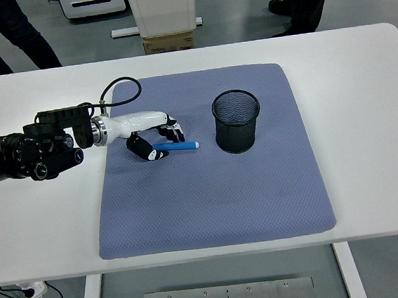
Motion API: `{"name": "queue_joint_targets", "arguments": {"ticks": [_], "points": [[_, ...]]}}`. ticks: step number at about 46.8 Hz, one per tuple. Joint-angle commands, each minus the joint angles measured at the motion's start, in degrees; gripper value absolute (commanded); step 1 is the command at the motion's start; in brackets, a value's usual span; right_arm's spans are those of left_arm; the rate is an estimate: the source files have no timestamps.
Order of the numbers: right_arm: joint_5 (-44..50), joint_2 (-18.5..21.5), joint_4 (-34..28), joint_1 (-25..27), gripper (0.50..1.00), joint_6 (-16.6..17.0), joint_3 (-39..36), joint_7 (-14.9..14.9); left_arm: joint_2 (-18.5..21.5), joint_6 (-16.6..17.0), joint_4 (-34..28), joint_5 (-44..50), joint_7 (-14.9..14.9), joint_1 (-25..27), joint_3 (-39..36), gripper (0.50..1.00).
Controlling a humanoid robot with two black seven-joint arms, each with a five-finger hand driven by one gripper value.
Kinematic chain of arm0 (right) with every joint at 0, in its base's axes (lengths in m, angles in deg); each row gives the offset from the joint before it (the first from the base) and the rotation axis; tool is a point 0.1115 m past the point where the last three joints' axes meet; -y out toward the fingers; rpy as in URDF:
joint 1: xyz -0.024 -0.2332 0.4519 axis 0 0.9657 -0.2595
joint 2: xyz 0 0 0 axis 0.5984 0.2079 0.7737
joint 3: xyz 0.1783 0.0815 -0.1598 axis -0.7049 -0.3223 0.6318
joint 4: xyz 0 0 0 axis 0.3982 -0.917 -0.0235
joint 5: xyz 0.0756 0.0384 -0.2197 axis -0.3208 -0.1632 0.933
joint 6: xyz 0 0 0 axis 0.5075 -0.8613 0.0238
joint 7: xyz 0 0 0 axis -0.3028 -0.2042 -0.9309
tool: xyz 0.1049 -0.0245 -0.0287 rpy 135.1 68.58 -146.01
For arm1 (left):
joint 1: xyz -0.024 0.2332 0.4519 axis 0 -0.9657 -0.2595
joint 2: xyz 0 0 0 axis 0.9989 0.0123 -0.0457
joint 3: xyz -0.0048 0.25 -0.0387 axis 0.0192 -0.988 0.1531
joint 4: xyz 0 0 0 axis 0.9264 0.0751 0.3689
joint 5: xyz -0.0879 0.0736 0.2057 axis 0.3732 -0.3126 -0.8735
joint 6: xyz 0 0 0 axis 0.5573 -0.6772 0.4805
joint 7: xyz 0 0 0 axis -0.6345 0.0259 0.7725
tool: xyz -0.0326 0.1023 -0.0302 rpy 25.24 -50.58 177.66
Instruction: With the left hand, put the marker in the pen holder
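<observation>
A blue marker lies flat on the purple-blue mat, its white tip pointing right toward the black mesh pen holder. My left hand, white with black fingertips, has its fingers curled around the marker's left end, thumb below and fingers above. The marker still rests on the mat. The pen holder stands upright, a short way right of the marker tip. The right hand does not show.
The mat covers the middle of the white table. A black cable loops above my left forearm. People's legs and a box stand beyond the table's far edge.
</observation>
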Motion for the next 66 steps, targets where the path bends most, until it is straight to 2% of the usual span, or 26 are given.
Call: {"name": "queue_joint_targets", "arguments": {"ticks": [1,6,9,10,11,56,66], "points": [[0.0,0.0,0.0,0.0,1.000,0.0,0.0,-0.1,0.0,0.0,0.4,0.0,-0.1,0.0,0.0,0.637],[0.0,0.0,0.0,0.0,1.000,0.0,0.0,0.0,0.0,0.0,0.5,0.0,-0.1,0.0,0.0,0.555],[0.0,0.0,0.0,0.0,1.000,0.0,0.0,-0.1,0.0,0.0,0.5,0.0,-0.1,0.0,0.0,0.543],[0.0,0.0,0.0,0.0,1.000,0.0,0.0,-0.1,0.0,0.0,0.5,0.0,-0.2,0.0,0.0,0.511],[0.0,0.0,0.0,0.0,1.000,0.0,0.0,-0.1,0.0,0.0,0.5,0.0,-0.2,0.0,0.0,0.502],[0.0,0.0,0.0,0.0,1.000,0.0,0.0,0.0,0.5,-1.0,1.3,0.3,-0.8,0.3,0.7,0.500],[0.0,0.0,0.0,0.0,1.000,0.0,0.0,-0.1,0.7,-1.2,1.3,3.2,-1.5,0.6,0.8,0.500]]}}
